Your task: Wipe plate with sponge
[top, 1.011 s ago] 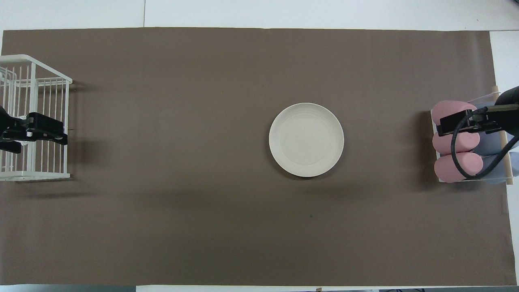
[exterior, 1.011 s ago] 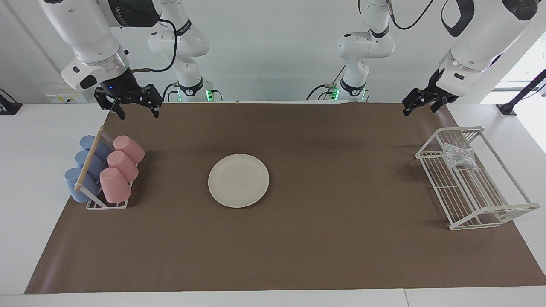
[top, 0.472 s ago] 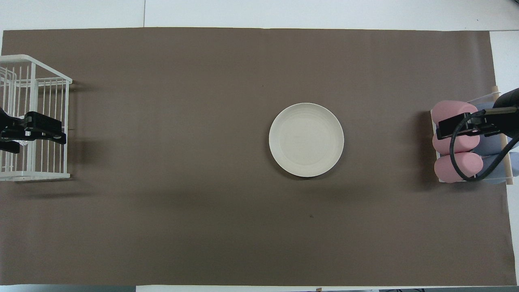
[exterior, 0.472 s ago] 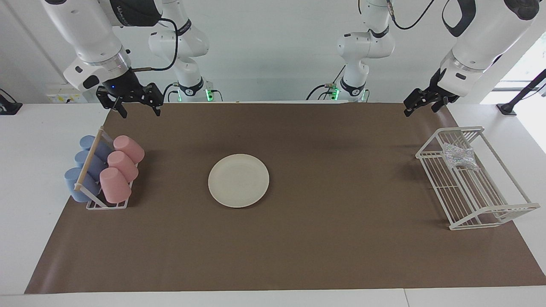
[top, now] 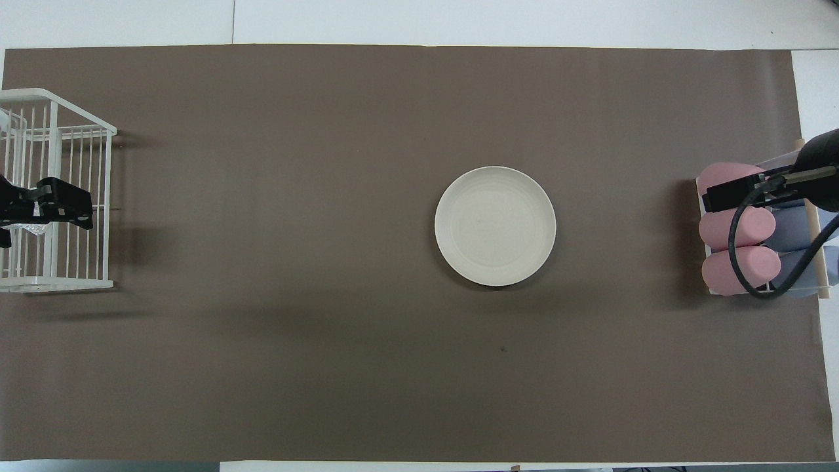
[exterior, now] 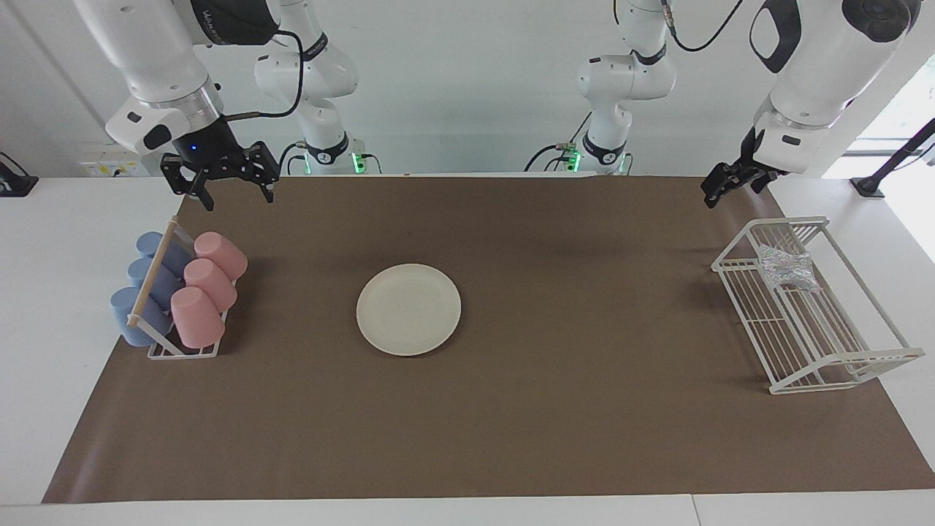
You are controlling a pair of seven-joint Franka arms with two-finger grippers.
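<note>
Mat (exterior: pixel 584 409): sponge (exterior: pixel 785 267) racked, below left jaws.

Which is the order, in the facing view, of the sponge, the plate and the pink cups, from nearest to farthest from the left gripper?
From the left gripper, up in the air at its own end of the table:
1. The sponge, in the white wire rack below the gripper.
2. The plate, at the middle of the brown mat.
3. The pink cups, at the right arm's end.

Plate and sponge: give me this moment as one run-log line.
plate: bare, mid-mat | sponge: in wire rack | left tool: open, over mat by rack | right tool: open, above cup rack
</note>
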